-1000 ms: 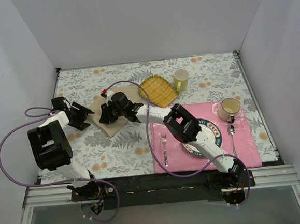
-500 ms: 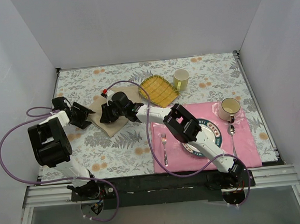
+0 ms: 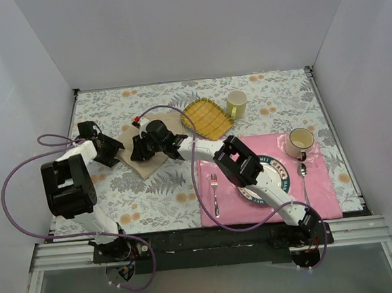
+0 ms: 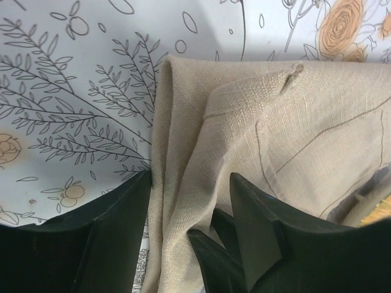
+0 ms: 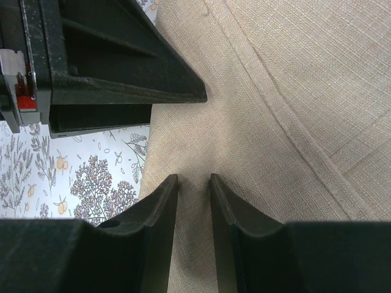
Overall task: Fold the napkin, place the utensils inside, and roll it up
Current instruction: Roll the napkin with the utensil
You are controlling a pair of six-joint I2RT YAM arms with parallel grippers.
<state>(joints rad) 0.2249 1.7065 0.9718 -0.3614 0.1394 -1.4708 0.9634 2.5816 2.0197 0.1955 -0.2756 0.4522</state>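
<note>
- Top view: the napkin (image 3: pixel 145 165) lies part-folded on the flowered table (image 3: pixel 152 197), left of centre. The left gripper (image 3: pixel 113 150) is at its left edge and the right gripper (image 3: pixel 137 150) on top of it. A fork (image 3: pixel 215 194) and a spoon (image 3: pixel 303 179) lie well apart on the pink mat (image 3: pixel 322 197), either side of the plate (image 3: pixel 282 175).
- Left wrist: the fingers (image 4: pixel 110 244) stand apart, straddling the napkin's loose folded edge without clamping it.
- Right wrist: the fingers (image 5: pixel 153 232) are nearly together, over the cloth but not pinching it.
</note>
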